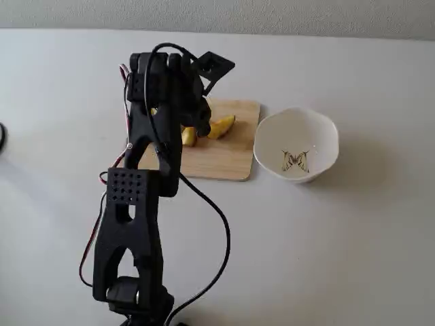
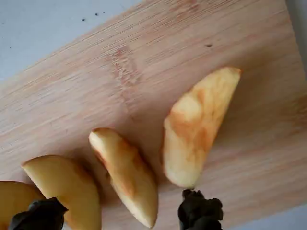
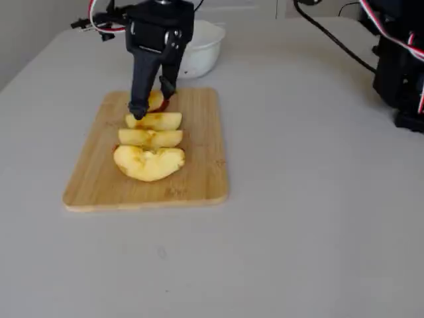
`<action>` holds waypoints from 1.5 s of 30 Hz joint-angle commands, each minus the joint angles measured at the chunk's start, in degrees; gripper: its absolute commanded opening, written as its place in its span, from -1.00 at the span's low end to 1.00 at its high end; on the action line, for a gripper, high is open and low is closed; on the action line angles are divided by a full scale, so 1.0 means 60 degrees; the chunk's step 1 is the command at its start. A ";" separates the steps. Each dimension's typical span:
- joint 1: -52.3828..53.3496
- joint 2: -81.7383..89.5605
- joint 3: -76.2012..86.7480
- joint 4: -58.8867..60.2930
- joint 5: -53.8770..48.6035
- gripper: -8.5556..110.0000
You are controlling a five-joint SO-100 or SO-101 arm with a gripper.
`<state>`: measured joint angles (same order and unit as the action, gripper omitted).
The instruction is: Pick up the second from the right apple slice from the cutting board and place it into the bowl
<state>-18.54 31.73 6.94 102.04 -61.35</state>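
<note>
Pale-fleshed target: the apple slice (image 2: pixel 125 176) lay flat on the cutting board (image 2: pixel 158 57), second from the right of the row in the wrist view, its orange-red skin showing along one edge.
Neighbours: the rightmost slice (image 2: pixel 199 125) lay just beside it on one side and the third slice (image 2: pixel 67 188) on the other; the corner of a fourth slice (image 2: pixel 12 197) showed at the left edge of that view.
Fingers: the gripper (image 2: pixel 120 215) stood open, its two dark fingertips (image 2: pixel 199 211) low over the board on either side of the target, one near the lower end of the rightmost slice, the other over the third slice; it held nothing.
Contact: whether a tip already touched any fruit could not be told.
Other views: in a fixed view the gripper (image 3: pixel 151 101) hung at the far end of the row on the cutting board (image 3: pixel 199 172); in the other fixed view the arm hid most of the row.
Bowl: the bowl (image 1: pixel 319 129) sat just beside the cutting board (image 1: pixel 228 163), white, empty apart from its butterfly drawing.
Table: plain pale grey, with cables trailing from the arm.
Progress: by my reading, the approach was made and nothing more; closing on the target, lifting, carrying to the bowl and releasing all remained.
Risk: the span looked wide enough to catch a neighbour too.
</note>
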 commanded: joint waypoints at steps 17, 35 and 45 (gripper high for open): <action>-0.0161 -0.0806 -0.0410 0.0205 0.0059 -0.45; -0.0264 -0.0615 -0.0864 -0.0410 -0.0308 -0.45; -0.0469 -0.1040 -0.0864 -0.0864 -0.0293 -0.51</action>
<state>-20.39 25.05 5.27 97.73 -62.75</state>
